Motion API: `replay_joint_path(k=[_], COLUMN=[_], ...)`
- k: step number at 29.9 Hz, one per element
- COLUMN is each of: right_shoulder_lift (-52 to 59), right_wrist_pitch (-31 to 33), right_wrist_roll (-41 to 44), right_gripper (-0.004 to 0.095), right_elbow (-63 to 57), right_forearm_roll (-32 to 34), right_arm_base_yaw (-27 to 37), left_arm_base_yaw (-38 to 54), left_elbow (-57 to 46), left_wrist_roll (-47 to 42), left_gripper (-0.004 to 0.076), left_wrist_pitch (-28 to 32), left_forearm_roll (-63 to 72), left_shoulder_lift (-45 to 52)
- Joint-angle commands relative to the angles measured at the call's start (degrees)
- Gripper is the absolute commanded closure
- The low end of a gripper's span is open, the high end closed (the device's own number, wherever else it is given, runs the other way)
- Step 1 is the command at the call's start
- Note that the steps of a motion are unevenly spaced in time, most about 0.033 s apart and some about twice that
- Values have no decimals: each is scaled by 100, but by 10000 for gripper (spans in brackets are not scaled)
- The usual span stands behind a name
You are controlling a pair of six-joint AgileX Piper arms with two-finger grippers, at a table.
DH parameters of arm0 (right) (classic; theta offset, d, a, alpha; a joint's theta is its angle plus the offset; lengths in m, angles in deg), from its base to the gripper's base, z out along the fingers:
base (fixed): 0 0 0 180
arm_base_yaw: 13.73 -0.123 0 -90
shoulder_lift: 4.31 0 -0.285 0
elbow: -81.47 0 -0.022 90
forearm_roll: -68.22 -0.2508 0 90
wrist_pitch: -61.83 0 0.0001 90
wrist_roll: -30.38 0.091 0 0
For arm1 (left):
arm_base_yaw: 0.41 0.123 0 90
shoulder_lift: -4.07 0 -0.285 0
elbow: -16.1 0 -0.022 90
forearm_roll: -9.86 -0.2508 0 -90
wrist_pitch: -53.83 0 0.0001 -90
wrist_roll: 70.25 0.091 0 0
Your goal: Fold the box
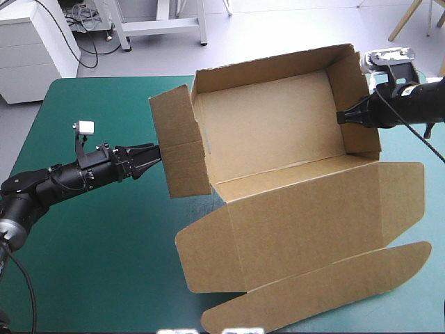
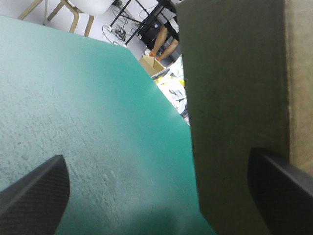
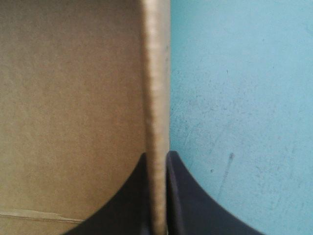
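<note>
High view: the brown box (image 1: 278, 132) stands as an open tray toward the far right corner of the teal-green worktop (image 1: 90, 243), its lid (image 1: 313, 229) lying flat toward the near edge. The right gripper (image 1: 341, 117) pinches the tray's right wall. The left gripper (image 1: 154, 156), fingers spread, sits just beside the left end flap (image 1: 181, 146).

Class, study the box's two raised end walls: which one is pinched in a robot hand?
The right end wall, clamped in the shut right hand. The left end wall only has the open left hand at it, not gripping.
</note>
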Motion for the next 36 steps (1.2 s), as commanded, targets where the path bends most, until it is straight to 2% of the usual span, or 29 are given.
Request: replay_joint_path(k=[1, 9, 14, 19, 26, 32, 36], right_shoulder_lift=[173, 173, 173, 173, 173, 173, 173], right_wrist_pitch=[-570, -1198, -1419, -1620, -2077, -2397, -2648], right_wrist_roll=[190, 521, 822, 932, 1197, 1927, 2190], right_gripper=[926, 923, 923, 920, 912, 907, 907], right_elbow=[146, 146, 146, 146, 146, 146, 146], right_forearm_roll=[-109, 107, 487, 506, 729, 1720, 1918], right_arm_base_yaw=[-245, -803, -1058, -1199, -1471, -1904, -2058], left_arm_base_yaw=[-24, -577, -936, -1100, -1554, -2154, -2694], left_elbow=[200, 940, 1607, 2080, 2681, 3228, 3549], left_wrist_roll=[-87, -279, -731, -1160, -2182, -3573, -4507], left_gripper=[0, 0, 0, 0, 0, 0, 34], left_wrist_pitch=[-703, -703, -196, 97, 1166, 2248, 2712], left_forearm_roll=[554, 359, -394, -650, -1866, -3707, -4975], left_shoulder_lift=[317, 384, 363, 360, 360, 360, 360])
